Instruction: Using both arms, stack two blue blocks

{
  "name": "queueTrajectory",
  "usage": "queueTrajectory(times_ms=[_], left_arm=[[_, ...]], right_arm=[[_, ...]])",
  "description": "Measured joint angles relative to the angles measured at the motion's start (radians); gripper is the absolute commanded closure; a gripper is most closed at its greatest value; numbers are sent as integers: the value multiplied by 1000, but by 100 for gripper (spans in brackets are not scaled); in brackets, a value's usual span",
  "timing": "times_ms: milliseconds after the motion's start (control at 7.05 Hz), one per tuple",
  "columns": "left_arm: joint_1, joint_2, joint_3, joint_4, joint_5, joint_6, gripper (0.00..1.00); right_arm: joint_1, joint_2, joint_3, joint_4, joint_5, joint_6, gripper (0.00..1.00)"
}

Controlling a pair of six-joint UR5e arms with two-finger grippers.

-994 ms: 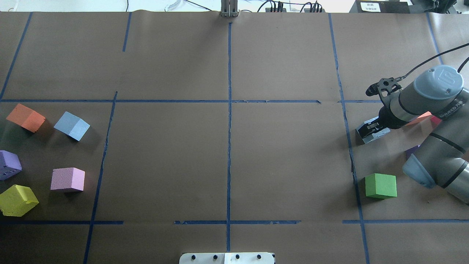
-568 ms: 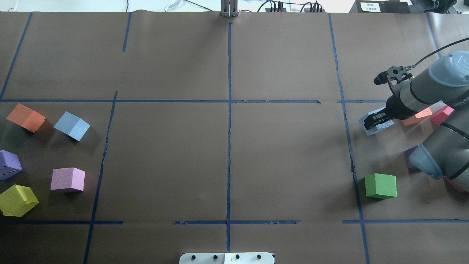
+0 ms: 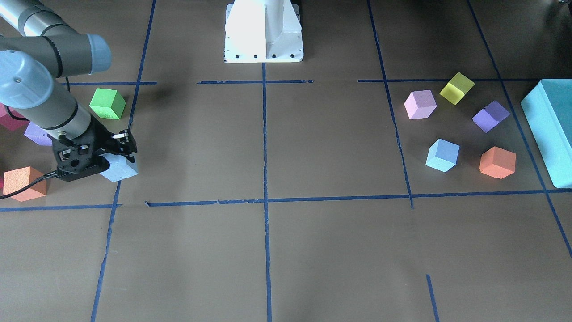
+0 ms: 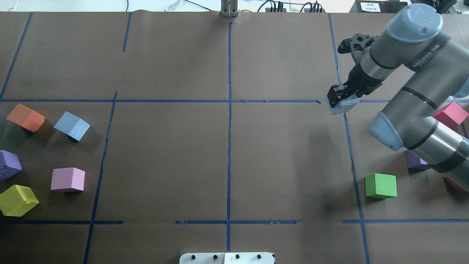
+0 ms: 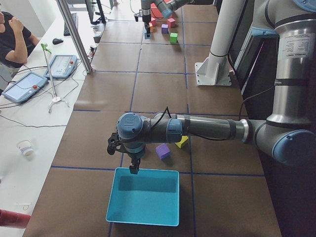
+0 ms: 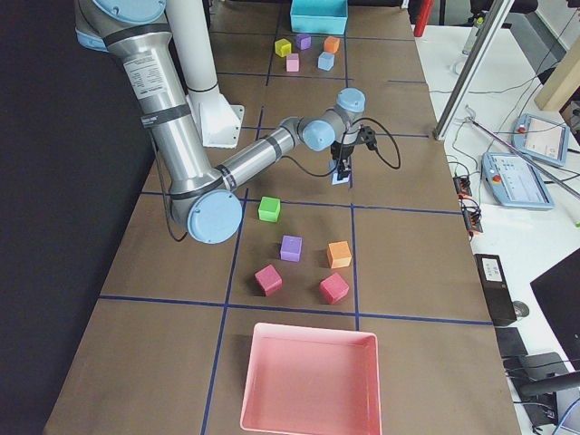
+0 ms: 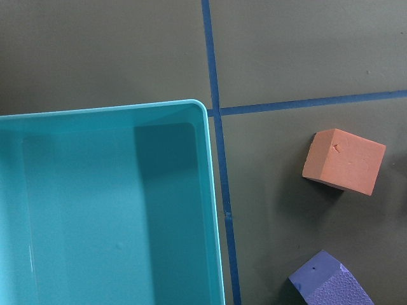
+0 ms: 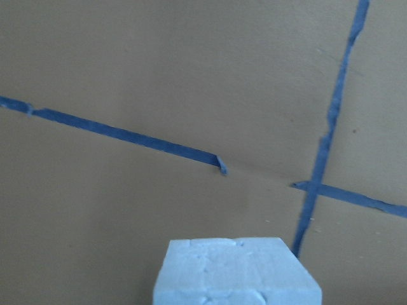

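Lettering on right arm unreadable; right gripper clamps blue block, apparently clear of table; left gripper state: cannot tell.

The middle of the counter is lying open from the pink cube to the green cube; the orange cube is crowding one side of the resting blue block.

Silver-grey tubular arms, pale-blue joint caps, black bands — black grippers, thin black cable, white lettering, white pedestal.
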Motion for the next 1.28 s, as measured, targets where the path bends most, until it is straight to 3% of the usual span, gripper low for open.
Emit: queueTrajectory(times_ms=[284, 710, 994, 1277], left_arm=[[0, 0, 0, 0, 0, 0, 0], [0, 0, 1, 0, 0, 0, 0], [0, 0, 1, 0, 0, 0, 0], [-2, 0, 1, 0, 0, 1, 0]], right_arm=[[-117, 178, -70, -49, -81, 252, 97], [-271, 429, -283, -50, -212, 529, 97], [-322, 494, -369, -26, -262, 578, 96], [-341, 503, -404, 8, -273, 609, 88]])
